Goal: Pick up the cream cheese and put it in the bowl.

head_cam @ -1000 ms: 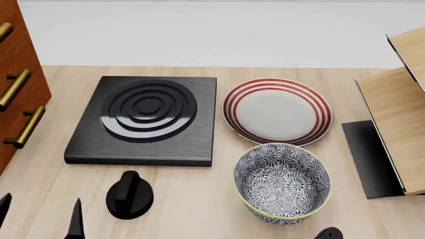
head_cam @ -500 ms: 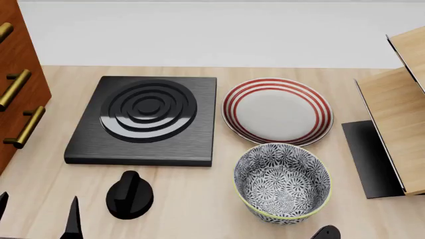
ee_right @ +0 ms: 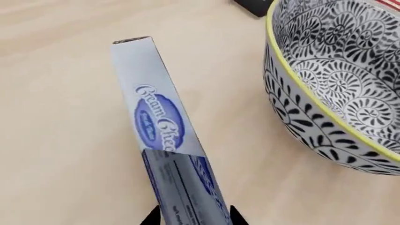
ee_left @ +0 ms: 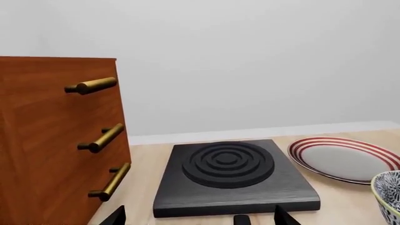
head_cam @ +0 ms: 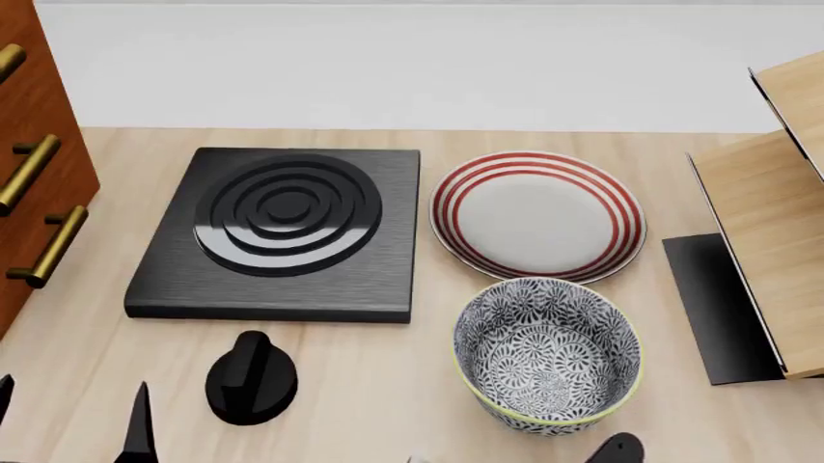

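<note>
The cream cheese (ee_right: 161, 126), a pale blue-grey box with a dark blue oval logo, lies between the fingertips of my right gripper (ee_right: 194, 217), which is shut on its near end. The box points away from the gripper, over the wooden table. The bowl (ee_right: 340, 79), black-and-white floral with a yellowish rim, stands empty just beside the box. The bowl is also in the head view (head_cam: 547, 355) at the front right. The tip of the box just shows at the head view's bottom edge. My left gripper (ee_left: 198, 218) is open and empty, low over the table before the black burner.
A black burner plate (head_cam: 284, 227) lies at the left, with a black knob (head_cam: 251, 378) in front of it. A white plate with red rings (head_cam: 537, 214) sits behind the bowl. A brown drawer cabinet (ee_left: 56, 140) stands far left, a wooden rack (head_cam: 773, 222) far right.
The dark part of my right arm at the head view's bottom edge has shifted a little to the left. The left fingertips have sunk slightly lower. The bowl and the plate have not moved.
</note>
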Controlling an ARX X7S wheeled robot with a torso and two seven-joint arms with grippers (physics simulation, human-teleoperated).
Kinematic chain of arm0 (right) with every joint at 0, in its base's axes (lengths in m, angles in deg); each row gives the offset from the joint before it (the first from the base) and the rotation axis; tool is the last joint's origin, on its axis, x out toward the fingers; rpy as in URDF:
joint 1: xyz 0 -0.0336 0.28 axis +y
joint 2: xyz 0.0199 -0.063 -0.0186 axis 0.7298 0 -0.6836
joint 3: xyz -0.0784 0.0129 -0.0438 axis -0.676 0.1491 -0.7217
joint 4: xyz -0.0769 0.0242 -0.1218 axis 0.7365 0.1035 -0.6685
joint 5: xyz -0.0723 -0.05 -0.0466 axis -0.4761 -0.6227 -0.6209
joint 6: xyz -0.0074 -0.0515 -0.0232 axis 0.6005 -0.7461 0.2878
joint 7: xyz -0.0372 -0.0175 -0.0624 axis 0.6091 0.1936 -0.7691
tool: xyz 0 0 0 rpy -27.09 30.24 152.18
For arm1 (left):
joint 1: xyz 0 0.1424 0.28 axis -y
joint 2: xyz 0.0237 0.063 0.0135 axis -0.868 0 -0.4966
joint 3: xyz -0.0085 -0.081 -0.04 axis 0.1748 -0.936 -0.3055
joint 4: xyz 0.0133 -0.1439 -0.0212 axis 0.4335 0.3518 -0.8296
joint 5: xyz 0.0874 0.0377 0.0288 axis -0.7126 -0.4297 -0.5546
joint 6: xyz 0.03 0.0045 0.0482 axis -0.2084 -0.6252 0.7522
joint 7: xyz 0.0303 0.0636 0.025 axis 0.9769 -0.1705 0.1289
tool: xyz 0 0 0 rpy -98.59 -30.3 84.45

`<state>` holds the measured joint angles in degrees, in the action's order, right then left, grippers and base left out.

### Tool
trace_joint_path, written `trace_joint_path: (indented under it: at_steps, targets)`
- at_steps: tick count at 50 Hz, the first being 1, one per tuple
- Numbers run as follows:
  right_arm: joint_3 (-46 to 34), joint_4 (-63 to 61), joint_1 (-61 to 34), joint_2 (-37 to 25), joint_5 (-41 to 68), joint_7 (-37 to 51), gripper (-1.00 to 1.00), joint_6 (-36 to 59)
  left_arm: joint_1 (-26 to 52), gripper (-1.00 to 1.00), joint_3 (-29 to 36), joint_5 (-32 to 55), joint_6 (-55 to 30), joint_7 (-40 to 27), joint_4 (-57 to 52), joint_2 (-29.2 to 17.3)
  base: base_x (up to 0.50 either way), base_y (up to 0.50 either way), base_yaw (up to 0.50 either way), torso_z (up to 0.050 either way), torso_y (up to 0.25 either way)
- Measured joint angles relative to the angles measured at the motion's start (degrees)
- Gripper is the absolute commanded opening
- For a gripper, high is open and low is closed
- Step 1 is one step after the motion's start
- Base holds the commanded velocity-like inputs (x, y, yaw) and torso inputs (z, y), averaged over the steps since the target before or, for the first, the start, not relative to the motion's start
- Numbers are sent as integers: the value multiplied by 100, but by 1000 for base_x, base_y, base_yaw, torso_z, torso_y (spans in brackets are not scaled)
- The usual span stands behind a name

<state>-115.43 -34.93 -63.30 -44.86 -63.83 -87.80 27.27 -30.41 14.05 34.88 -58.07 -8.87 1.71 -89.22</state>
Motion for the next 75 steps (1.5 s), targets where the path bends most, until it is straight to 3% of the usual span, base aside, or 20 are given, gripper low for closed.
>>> trace_joint_path:
  at_steps: [26, 48, 65, 75]
  targets:
    - [145, -1234, 352, -353, 297, 71, -100, 373, 23, 100, -1, 47, 1, -44, 8, -41, 0, 0, 0, 0, 0]
    - [1037, -2850, 313, -682, 1545, 466, -100, 1382, 16, 100, -8, 100, 27, -66, 11, -75, 0, 0, 0, 0, 0]
    - [2019, -3317, -834, -479, 3036, 1626, -100, 3279, 0, 100, 0, 135, 76, -75, 38, -92, 0, 0, 0, 0, 1]
    - [2098, -2591, -1903, -234, 3326, 2305, -100, 4325, -4, 100, -16, 172, 98, -77, 49, -110, 0, 0, 0, 0, 0]
